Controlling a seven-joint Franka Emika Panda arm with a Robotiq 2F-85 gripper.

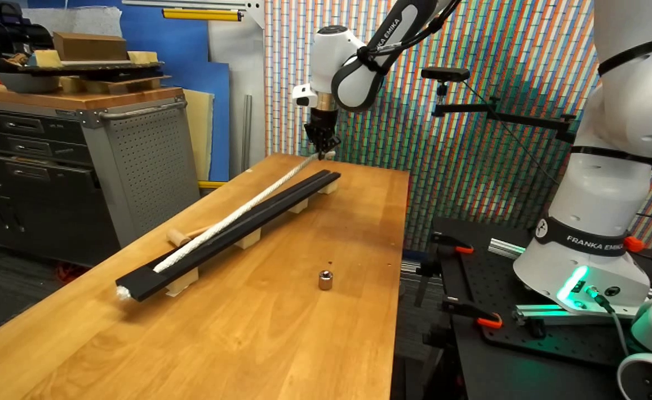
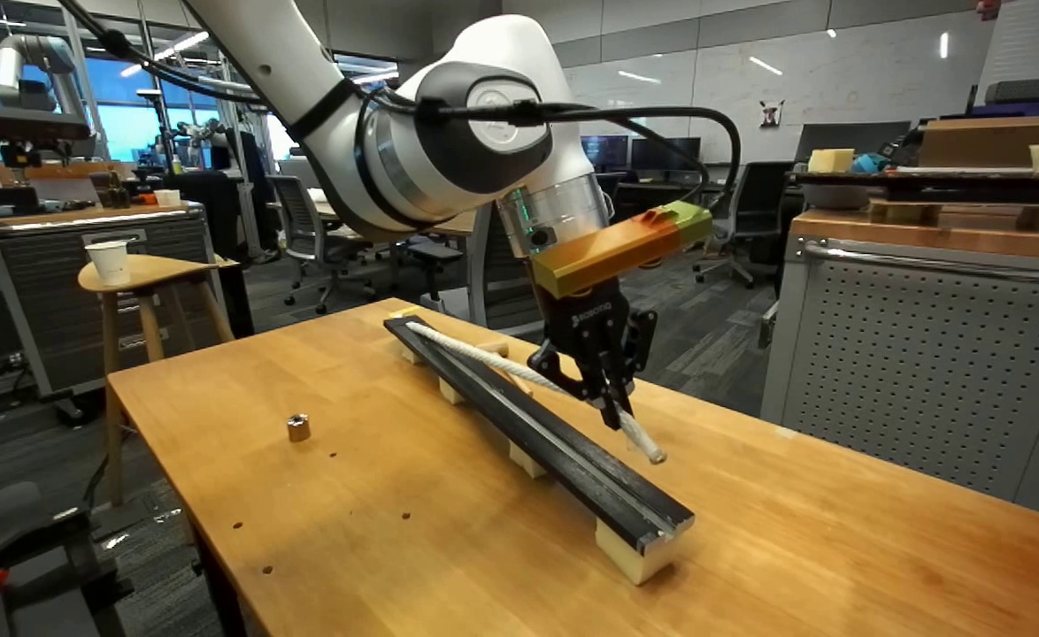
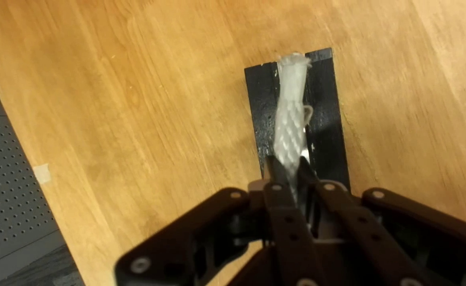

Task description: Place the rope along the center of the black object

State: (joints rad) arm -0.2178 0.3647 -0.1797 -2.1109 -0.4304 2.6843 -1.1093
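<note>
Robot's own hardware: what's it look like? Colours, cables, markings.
Rounded white robot arm with dark grey joint covers, black straps, FRANKA EMIKA lettering and a green base light. Black cables run along it. Black, linkage-style two-finger gripper marked ROBOTIQ. Bar-shaped wrist housing looks orange to yellow-green in an exterior view.

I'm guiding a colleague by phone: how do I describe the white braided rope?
On the brown wooden table, a long black bar sits on pale blocks. Along it slants the white braided rope, gripped near one end by black fingers. Unlike bar or blocks, it shows white woven strands.
</note>
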